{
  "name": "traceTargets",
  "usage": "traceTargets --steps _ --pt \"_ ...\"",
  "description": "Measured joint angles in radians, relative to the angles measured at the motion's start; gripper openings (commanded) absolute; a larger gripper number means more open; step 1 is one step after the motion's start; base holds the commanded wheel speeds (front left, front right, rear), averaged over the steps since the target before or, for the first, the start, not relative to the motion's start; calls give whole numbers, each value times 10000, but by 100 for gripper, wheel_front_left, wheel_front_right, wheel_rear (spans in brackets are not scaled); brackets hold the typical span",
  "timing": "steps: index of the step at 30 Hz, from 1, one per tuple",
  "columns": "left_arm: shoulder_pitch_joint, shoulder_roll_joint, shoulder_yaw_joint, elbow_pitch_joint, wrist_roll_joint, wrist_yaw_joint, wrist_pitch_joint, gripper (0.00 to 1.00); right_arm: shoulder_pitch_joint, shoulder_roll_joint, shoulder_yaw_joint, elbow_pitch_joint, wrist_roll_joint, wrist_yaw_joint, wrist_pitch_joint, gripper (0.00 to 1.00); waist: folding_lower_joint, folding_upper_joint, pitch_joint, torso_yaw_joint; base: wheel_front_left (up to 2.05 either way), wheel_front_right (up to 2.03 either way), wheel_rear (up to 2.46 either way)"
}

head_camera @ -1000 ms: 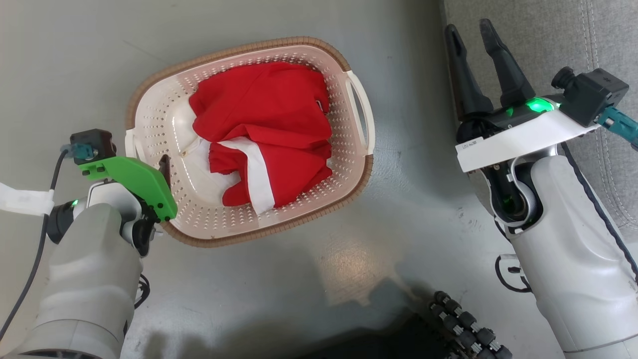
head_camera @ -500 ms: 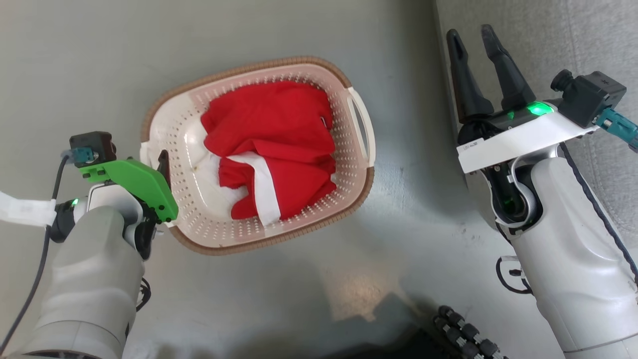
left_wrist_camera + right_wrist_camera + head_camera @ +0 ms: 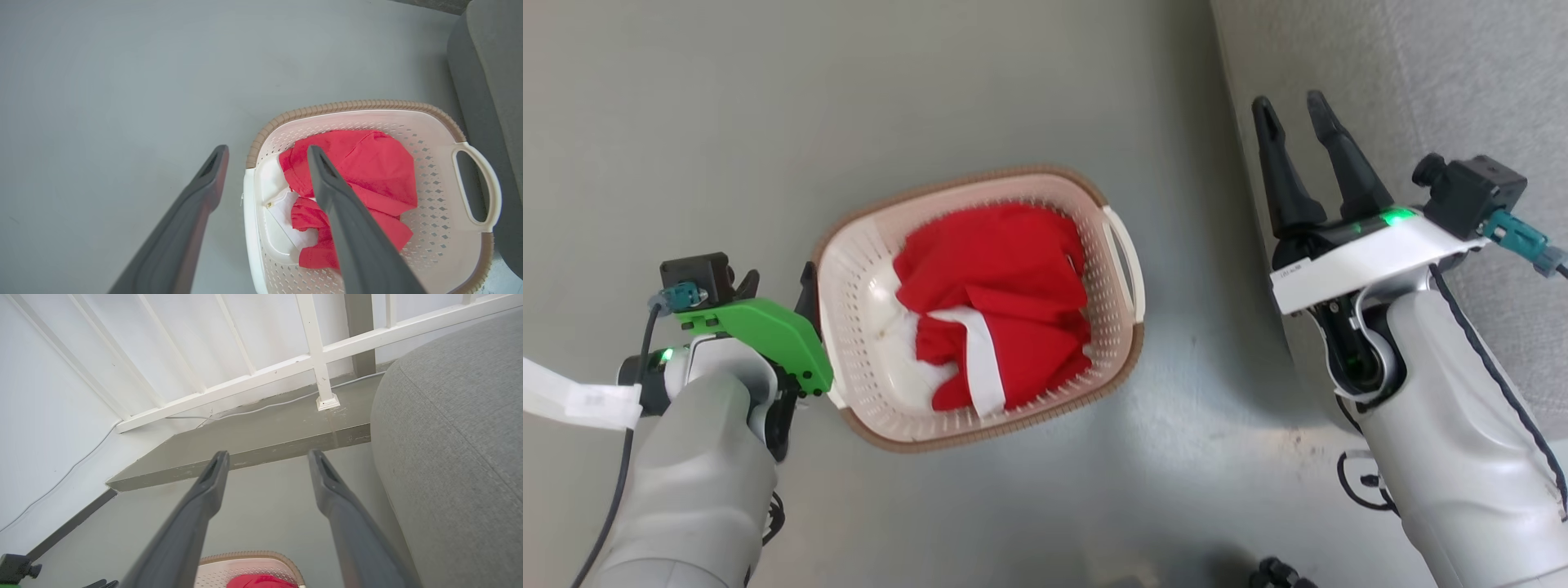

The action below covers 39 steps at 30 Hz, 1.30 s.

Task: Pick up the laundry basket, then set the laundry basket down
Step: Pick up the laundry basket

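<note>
The laundry basket (image 3: 866,245) is cream-white and perforated with a brown rim, and it rests on the grey floor holding a red and white garment (image 3: 996,318). My left gripper (image 3: 778,282) is open at its left end. In the left wrist view the left gripper (image 3: 266,153) straddles the near handle (image 3: 250,228), with one finger outside the laundry basket (image 3: 441,228) and one over the garment (image 3: 359,171). My right gripper (image 3: 1289,106) is open and holds nothing, to the right of the basket beside the sofa. The right wrist view has the right gripper (image 3: 267,455) above the basket's rim (image 3: 245,555).
A grey sofa (image 3: 1421,82) runs along the right, close to the basket's right handle (image 3: 1123,253); it also shows as sofa (image 3: 490,81) and sofa (image 3: 457,416). Ahead are a raised step (image 3: 261,441) and a white railing (image 3: 314,355). Bare floor (image 3: 768,122) lies left and ahead.
The camera has moved, and the basket now looks smaller and lower in the picture. My left gripper's fingers, open at the left handle before, still stand apart. The right gripper has risen a little.
</note>
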Motion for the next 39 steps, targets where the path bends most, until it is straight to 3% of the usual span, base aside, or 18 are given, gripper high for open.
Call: traceTargets --steps 10,27,39 --pt "617 -6 12 -853 86 -17 -109 100 623 -203 -303 142 -48 0 0 100 0 0 -1237 248 0 0 0" --pt "2720 259 986 -4836 861 10 -96 100 1989 -284 -681 150 -280 0 0 100 0 0 -3543 960 0 0 0" --pt "4461 236 1691 -7417 1528 313 -98 100 2635 -309 -1014 -96 -654 0 0 100 -1 0 -4461 1457 0 0 0"
